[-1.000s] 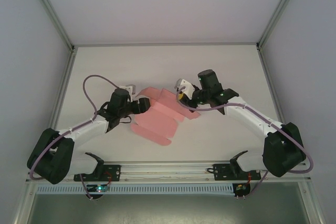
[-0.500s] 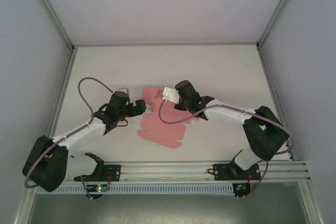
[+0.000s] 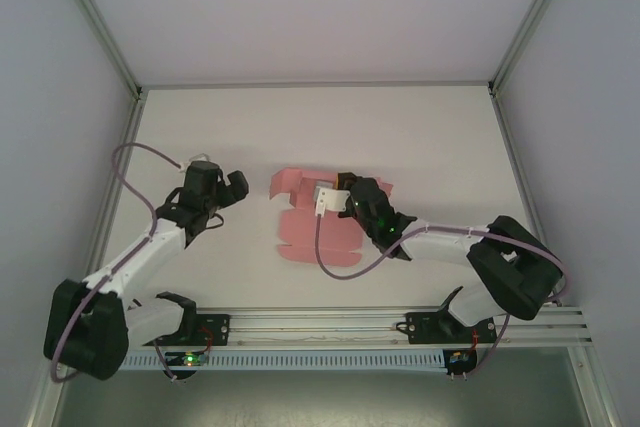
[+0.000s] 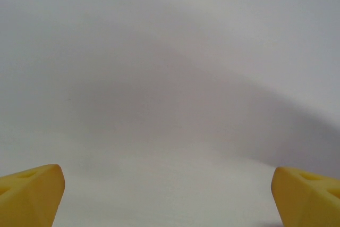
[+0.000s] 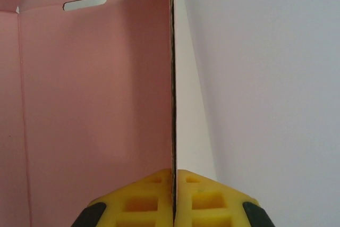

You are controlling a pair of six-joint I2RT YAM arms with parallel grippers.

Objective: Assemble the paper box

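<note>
Near the middle of the desk (image 3: 430, 137) you have the paper box (image 3: 300, 235), a pink sheet mostly lying open. Your right gripper (image 5: 173, 184) is pinched tight on one card edge. Your left gripper (image 3: 236, 187), spread wide and holding nothing, hangs toward the left edge.

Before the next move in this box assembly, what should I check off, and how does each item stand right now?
1. Grip: right tool shut on the box edge: ok, card pinched between the jaws.
2. The left tool open: ok, jaws wide apart.
3. The left tool apart from the box: ok, over bare table.
4. Box well inside the table edges: ok.
5. Box assembled: not ok, a spread-out sheet.
6. Which flap is pinched: cannot tell.
</note>
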